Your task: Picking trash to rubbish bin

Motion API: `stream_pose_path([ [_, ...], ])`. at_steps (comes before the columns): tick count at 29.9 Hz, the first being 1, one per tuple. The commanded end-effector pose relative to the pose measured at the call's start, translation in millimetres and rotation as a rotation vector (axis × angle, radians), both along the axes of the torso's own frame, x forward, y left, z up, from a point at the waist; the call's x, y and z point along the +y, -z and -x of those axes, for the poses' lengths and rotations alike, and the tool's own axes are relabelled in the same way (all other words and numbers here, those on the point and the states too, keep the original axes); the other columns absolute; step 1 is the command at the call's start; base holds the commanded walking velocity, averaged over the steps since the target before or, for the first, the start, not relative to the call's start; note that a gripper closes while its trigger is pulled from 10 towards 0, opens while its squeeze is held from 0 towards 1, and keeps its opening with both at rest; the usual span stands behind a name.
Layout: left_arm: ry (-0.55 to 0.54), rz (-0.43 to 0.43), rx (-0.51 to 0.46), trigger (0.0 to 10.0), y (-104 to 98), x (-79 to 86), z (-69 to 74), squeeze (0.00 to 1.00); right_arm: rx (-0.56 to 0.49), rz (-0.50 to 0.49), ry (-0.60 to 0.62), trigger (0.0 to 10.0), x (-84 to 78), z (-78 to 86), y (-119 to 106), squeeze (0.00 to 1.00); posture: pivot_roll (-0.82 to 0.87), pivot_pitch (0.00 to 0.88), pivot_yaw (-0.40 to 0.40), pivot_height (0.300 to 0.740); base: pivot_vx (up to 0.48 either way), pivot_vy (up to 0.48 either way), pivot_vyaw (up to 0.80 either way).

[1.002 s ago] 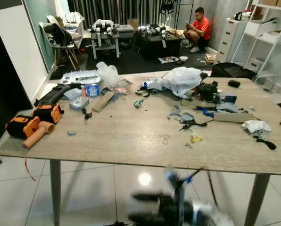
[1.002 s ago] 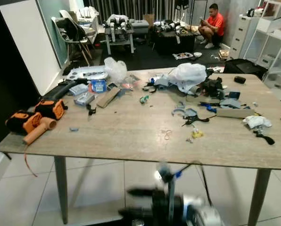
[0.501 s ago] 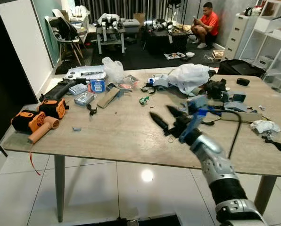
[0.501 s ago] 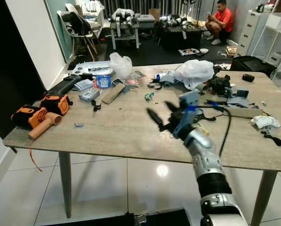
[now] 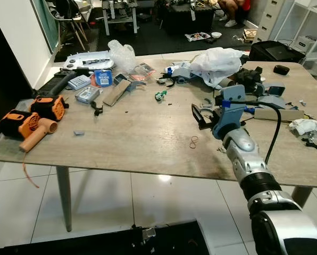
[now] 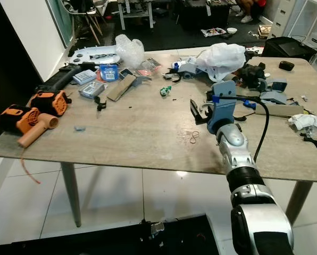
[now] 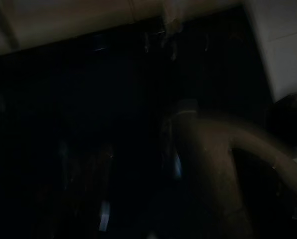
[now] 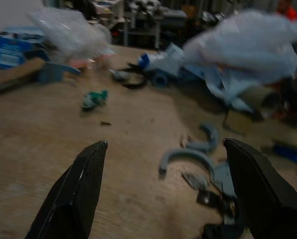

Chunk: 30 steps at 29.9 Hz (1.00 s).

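Surface (image 5: 148, 143) of pale wood grain carries a scatter of clutter, and every place below is given relative to the white plastic bag (image 5: 218, 59) crumpled at its far edge. Right arm reaches out over the near side of that bag, its right end effector (image 8: 163, 199) hovering above the wood with the two black fingers (image 8: 74, 194) spread wide, nothing between them. Orange power tools (image 5: 28, 121) lie far to the left of the bag, at the surface's left edge. A clear plastic bag (image 5: 121, 53) sits well to its left along the far edge. Grey curved plastic pieces (image 8: 188, 154) lie on the near side of the bag, just ahead of the spread fingers. A crumpled white tissue (image 5: 306, 126) lies to its right and nearer. A small green scrap (image 5: 159, 95) rests to its near left. A rubber band (image 5: 193, 142) lies nearer still, beside the arm. The left wrist view is too dark to tell the left end effector's state
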State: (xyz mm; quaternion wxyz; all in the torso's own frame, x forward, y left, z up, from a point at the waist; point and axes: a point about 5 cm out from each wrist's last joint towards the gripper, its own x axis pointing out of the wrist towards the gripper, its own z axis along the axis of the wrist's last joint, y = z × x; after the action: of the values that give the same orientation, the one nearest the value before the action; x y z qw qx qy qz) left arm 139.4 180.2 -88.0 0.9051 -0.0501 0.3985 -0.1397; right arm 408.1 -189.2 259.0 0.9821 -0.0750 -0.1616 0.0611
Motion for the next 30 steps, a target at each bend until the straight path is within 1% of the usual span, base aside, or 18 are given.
stream_pose_path([
  [1,0.040,0.024,0.414,10.0,30,-6.2,109.6,0.00,-0.002,0.014,0.011,10.0,1.5,-1.2,1,0.00,0.07,0.430,0.063,0.740,0.000,0.000,0.00],
  [2,0.044,0.030,0.409,10.0,30,-7.0,112.0,0.00,-0.001,0.014,0.037,10.0,-2.8,-1.7,0,0.00,0.08,0.459,0.071,0.740,0.000,0.000,0.00],
  [3,0.046,0.033,0.406,10.0,30,-7.7,113.4,0.00,-0.001,0.014,0.053,10.0,-5.7,-2.0,-1,0.00,0.08,0.459,0.071,0.740,0.000,0.000,0.00],
  [6,0.084,0.048,0.368,10.0,29,-13.4,112.6,0.00,0.009,0.007,0.123,10.0,-18.4,-2.4,-1,0.00,0.11,0.495,0.083,0.740,0.000,0.000,0.00],
  [10,0.108,0.049,0.338,10.0,27,-14.0,113.2,0.00,0.002,-0.005,0.143,10.0,-20.9,-2.6,-2,0.00,0.11,0.508,0.091,0.740,0.000,0.000,0.00],
  [13,0.102,0.050,0.308,10.0,26,-12.4,110.2,0.00,-0.008,-0.004,0.173,10.0,-27.9,-1.9,-6,0.00,0.12,0.523,0.103,0.740,0.000,0.000,0.00],
  [14,0.099,0.049,0.305,10.0,25,-10.0,112.0,0.00,-0.013,-0.004,0.191,10.0,-31.7,-1.3,-7,0.00,0.12,0.530,0.108,0.740,0.000,0.000,0.00],
  [16,0.099,0.050,0.304,10.0,25,-9.0,113.2,0.00,-0.016,-0.003,0.196,10.0,-32.5,-1.2,-7,0.00,0.12,0.530,0.108,0.740,0.000,0.000,0.00],
  [19,0.105,0.038,0.313,10.0,25,-5.7,118.6,0.00,-0.012,-0.022,0.204,10.0,-39.1,-0.1,-7,0.00,0.12,0.537,0.114,0.740,0.000,0.000,0.00],
  [23,0.107,0.035,0.320,10.0,24,-2.9,126.5,0.00,0.010,-0.074,0.209,10.0,-47.6,0.7,-6,0.00,0.14,0.546,0.123,0.740,0.000,0.000,0.00],
  [26,0.107,0.035,0.319,10.0,24,-3.1,126.9,0.00,0.015,-0.076,0.212,10.0,-48.8,0.7,-5,0.00,0.14,0.546,0.123,0.740,0.000,0.000,0.00],
  [27,0.106,0.036,0.317,10.0,24,-3.1,127.9,0.00,0.029,-0.084,0.214,9.7,-50.3,0.4,-5,0.00,0.15,0.552,0.126,0.740,0.000,0.000,0.00],
  [28,0.106,0.037,0.315,10.0,23,-3.2,129.0,0.00,0.038,-0.089,0.215,9.7,-51.4,0.3,-5,0.00,0.15,0.555,0.127,0.740,0.000,0.000,0.00],
  [29,0.105,0.037,0.314,10.0,23,-3.1,129.8,0.00,0.047,-0.088,0.215,5.1,-51.7,-0.1,-5,0.00,0.15,0.555,0.127,0.740,0.000,0.000,0.00],
  [30,0.104,0.038,0.313,10.0,23,-3.1,130.5,0.00,0.052,-0.086,0.215,5.1,-52.0,-0.3,-5,0.00,0.15,0.557,0.127,0.740,0.000,0.000,0.00],
])
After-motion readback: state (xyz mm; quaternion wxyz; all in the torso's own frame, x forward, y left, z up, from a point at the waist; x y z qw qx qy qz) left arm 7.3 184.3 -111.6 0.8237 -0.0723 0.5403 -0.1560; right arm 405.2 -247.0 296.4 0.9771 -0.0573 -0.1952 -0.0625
